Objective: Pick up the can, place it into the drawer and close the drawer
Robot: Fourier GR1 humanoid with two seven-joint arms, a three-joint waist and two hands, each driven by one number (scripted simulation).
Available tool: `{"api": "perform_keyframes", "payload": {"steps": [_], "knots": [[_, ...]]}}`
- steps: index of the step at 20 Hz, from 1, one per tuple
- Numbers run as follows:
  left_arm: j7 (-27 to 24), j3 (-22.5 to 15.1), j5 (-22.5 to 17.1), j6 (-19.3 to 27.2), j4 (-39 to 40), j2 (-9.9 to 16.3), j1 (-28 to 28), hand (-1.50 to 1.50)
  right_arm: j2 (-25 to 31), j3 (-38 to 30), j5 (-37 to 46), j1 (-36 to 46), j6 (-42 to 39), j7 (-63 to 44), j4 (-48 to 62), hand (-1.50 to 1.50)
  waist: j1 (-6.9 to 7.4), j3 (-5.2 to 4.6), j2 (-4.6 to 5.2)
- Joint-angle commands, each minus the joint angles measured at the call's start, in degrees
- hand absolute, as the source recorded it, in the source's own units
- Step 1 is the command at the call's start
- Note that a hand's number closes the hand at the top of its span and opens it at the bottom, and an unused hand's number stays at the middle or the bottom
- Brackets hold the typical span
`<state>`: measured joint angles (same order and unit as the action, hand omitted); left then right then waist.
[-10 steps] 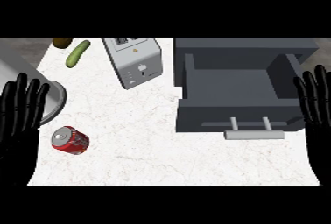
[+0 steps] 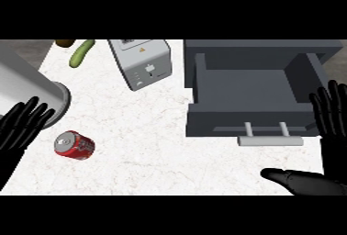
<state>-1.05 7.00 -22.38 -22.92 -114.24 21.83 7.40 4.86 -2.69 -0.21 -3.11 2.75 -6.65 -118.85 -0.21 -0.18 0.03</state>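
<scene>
So the can (image 2: pixel 75 144) was standing upright on the white counter (image 2: pixel 169 160), near the left edge and well apart from the drawer (image 2: pixel 254 87), which was already pulled open over on the right with its handle (image 2: pixel 269 139) sticking out toward the near side. The left hand (image 2: pixel 24 126) was just beside the can, fingers straight and spread, not wrapped around anything. The right hand (image 2: pixel 332 119) sat at the right edge next to the drawer, also flat and open, thumb poking out low along the near edge. Nothing picked up yet, as far as I could see.

My worry: that can was upright, so it looked like it would tip over if the fingers nudged it before closing round it, maybe right off the left edge. There was also a big metal pot (image 2: pixel 30 89) right behind the left hand that could get bumped on the way in. Farther back sat a toaster (image 2: pixel 142 62) and a cucumber (image 2: pixel 81 52), both out of the path. Carrying the can across, it could clip the drawer's front wall if brought in low.
</scene>
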Motion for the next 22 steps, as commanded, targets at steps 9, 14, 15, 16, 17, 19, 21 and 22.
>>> {"api": "perform_keyframes", "payload": {"steps": [9,14,15,16,17,19,21,22], "knots": [[3.7,17.5,-21.7,-22.8,14.5,16.6,5.1,-1.5,3.1,-10.5,-9.7,-12.1,-4.8,-2.0,-4.9,-1.5,0.06,0.2,-0.19],[5.4,21.6,-23.0,-26.6,15.6,16.6,6.4,-1.5,4.1,-14.4,-13.7,-13.7,-8.0,-2.2,-5.6,-1.5,0.19,0.19,-0.14],[7.5,22.6,-26.1,-24.4,12.1,16.9,7.0,-1.5,0.5,-10.4,-8.8,-17.3,-8.0,2.1,-5.8,-1.5,0.25,0.21,-0.16],[6.8,23.1,-25.7,-27.9,15.8,16.7,7.7,-1.5,1.6,-12.2,-10.8,-16.3,-8.6,0.6,-5.5,-1.5,0.25,0.19,-0.14],[8.9,23.3,-29.4,-26.3,17.2,18.5,7.0,-1.5,2.6,-14.6,-13.5,-15.5,-9.7,1.6,-3.8,-1.5,0.18,0.21,-0.12],[12.7,22.3,-33.0,-23.2,15.5,19.3,6.8,-1.5,2.2,-15.2,-13.4,-17.0,-11.5,3.8,-2.5,-1.5,0.15,0.23,-0.12],[14.6,20.5,-34.6,-21.8,17.1,19.2,6.0,-1.5,4.5,-18.6,-16.9,-17.6,-12.8,1.8,-4.4,-1.5,-0.04,0.22,-0.13],[16.6,20.8,-38.5,-21.0,19.1,22.1,4.0,-1.5,3.7,-17.6,-15.2,-14.9,-13.4,5.8,1.6,-1.5,0.08,0.24,-0.05]]}}
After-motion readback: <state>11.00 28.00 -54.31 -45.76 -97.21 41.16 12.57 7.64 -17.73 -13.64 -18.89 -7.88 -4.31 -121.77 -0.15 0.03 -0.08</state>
